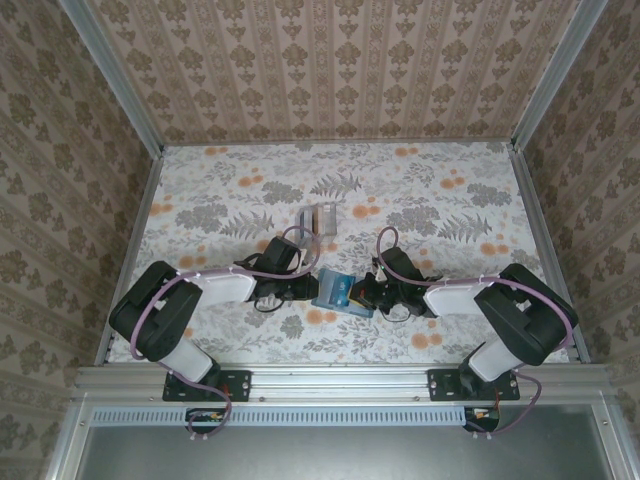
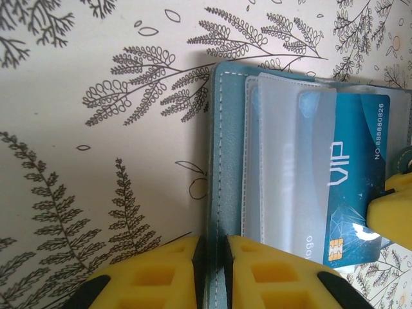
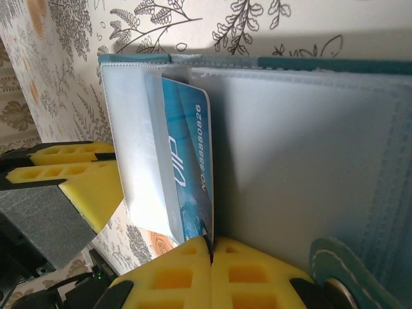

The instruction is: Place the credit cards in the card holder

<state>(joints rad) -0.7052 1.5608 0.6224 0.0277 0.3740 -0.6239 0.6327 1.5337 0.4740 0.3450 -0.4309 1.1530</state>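
The dark teal wallet (image 1: 328, 296) lies open between both arms, its clear sleeves spread. My left gripper (image 2: 215, 250) is shut on the wallet's stitched teal edge (image 2: 226, 154). A blue card (image 2: 353, 168) marked VIP sits partly inside a clear sleeve. My right gripper (image 3: 211, 243) is shut on that blue card (image 3: 191, 154) at its lower corner. In the top view the left gripper (image 1: 310, 288) and right gripper (image 1: 363, 294) meet at the wallet. The clear card holder (image 1: 318, 218) stands farther back, apart from both. The yellow-orange card is hidden.
The floral tablecloth (image 1: 220, 200) spreads wide to the left, right and behind the card holder. Metal frame rails (image 1: 540, 230) bound the table's sides. The wallet's snap tab (image 3: 341, 270) hangs beside my right fingers. My left fingers (image 3: 71, 168) show at the wallet's far side.
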